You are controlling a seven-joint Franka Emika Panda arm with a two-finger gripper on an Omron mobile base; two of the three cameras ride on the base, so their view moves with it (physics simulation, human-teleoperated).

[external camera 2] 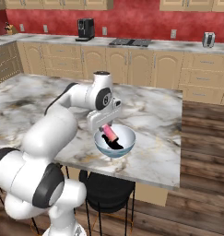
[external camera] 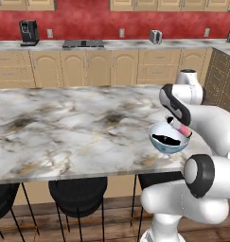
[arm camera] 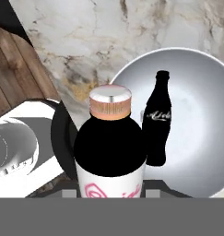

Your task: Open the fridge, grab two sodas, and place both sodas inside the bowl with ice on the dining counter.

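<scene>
My gripper (external camera 2: 104, 127) is shut on the pink soda (external camera 2: 109, 132), held tilted just above the bowl (external camera 2: 128, 142). From the hand, this soda (arm camera: 110, 143) has a dark upper body, a metallic cap and a white-and-pink label. The dark cola soda (arm camera: 158, 124) lies inside the bowl (arm camera: 196, 115) on its pale inside. From the left, the pink soda (external camera: 181, 128) pokes out over the bowl (external camera: 155, 138), and the cola soda (external camera: 166, 140) shows as a dark shape inside. The bowl stands on the dining counter (external camera: 64, 127) near its front right corner. The fridge is out of view.
Black stools (external camera: 77, 194) stand under the counter's near edge. The counter's right end (external camera 2: 175, 138) drops to the wood floor (external camera 2: 201, 152). Tan cabinets, a coffee machine (external camera: 29, 32) and a toaster (external camera: 155, 36) line the back wall.
</scene>
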